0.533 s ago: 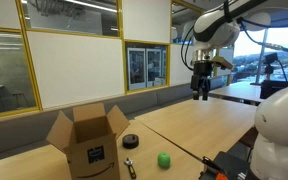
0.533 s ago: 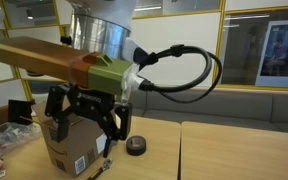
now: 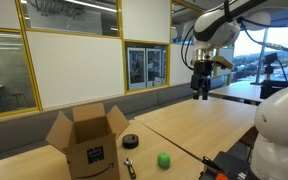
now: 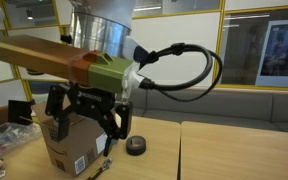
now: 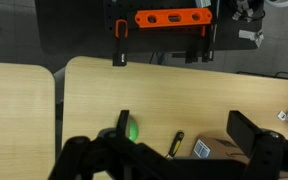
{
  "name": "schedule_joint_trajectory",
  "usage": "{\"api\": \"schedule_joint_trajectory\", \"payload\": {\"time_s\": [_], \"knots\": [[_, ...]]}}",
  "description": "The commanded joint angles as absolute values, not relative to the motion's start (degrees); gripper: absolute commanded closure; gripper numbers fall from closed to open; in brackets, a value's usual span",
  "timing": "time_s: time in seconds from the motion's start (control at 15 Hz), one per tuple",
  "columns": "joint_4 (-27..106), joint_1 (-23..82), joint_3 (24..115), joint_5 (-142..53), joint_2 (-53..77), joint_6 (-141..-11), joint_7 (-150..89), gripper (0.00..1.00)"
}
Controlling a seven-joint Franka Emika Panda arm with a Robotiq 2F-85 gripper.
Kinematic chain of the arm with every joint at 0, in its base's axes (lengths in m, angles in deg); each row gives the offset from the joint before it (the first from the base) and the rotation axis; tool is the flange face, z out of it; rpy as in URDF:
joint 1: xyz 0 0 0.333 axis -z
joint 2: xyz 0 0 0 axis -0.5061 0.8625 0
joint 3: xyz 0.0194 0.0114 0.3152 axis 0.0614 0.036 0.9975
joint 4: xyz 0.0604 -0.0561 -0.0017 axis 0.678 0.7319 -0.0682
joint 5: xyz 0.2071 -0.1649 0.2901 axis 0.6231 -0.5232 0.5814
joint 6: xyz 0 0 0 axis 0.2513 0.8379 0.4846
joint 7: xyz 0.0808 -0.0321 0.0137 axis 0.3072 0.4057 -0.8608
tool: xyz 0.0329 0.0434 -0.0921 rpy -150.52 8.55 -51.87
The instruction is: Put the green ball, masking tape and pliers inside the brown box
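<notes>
The brown box (image 3: 89, 148) stands at the left end of the desk (image 3: 194, 125). Its four flaps are open. Just to its right lies the dark masking tape (image 3: 130, 141), near the back edge of the desk. The pliers lie in front of the tape, nearer the front edge. The green ball (image 3: 164, 159) sits a little more to the right, not touching anything. The end effector (image 3: 201, 94) hangs high over the right end, well apart from them all. Its jaws are wide open and hold nothing.
</notes>
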State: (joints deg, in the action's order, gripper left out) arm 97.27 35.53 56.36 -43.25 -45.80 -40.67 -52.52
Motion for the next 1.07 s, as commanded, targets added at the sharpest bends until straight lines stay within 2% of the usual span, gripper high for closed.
{"api": "schedule_joint_trajectory", "payload": {"time_s": [0.0, 0.27, 1.0], "knots": [[97.53, 36.38, 57.52, -42.87, -45.29, -41.24, -52.43, 0.0], [99.65, 35.66, 60.45, -42.73, -42.06, -47.93, -48.83, 0.0], [105.1, 36.76, 74.55, -47.48, -22.97, -82.31, -24.71, 0.0]]}}
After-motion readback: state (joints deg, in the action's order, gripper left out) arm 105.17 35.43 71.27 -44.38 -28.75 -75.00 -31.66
